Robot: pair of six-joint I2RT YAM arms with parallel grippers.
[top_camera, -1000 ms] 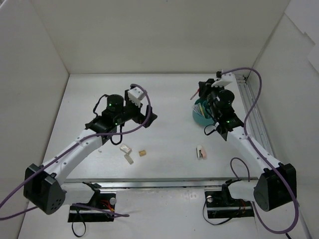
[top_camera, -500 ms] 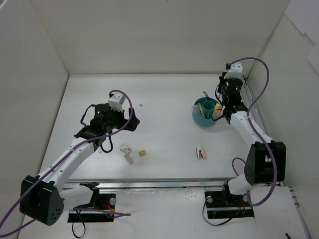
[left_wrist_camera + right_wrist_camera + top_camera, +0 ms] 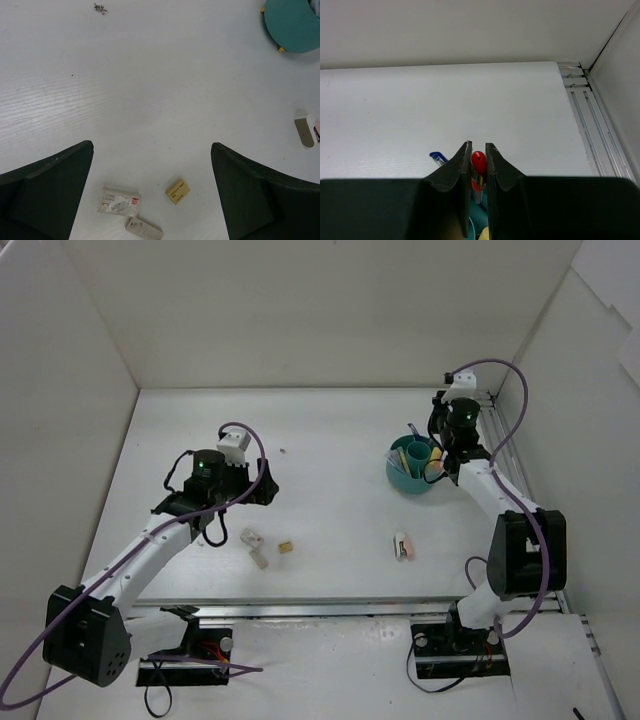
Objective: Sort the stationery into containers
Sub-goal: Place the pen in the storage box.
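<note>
Tan eraser (image 3: 177,191) looks light and stiff, so pinch its sides; left jaws gape over it, right jaws clamp a red pen (image 3: 478,162).

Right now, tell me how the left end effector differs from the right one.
The left end effector is wide open; the right end effector is shut. The left end effector holds nothing, while the right end effector pinches a red pen. The left end effector hangs over loose erasers; the right end effector is at the teal cup. Both have two dark fingers.
</note>
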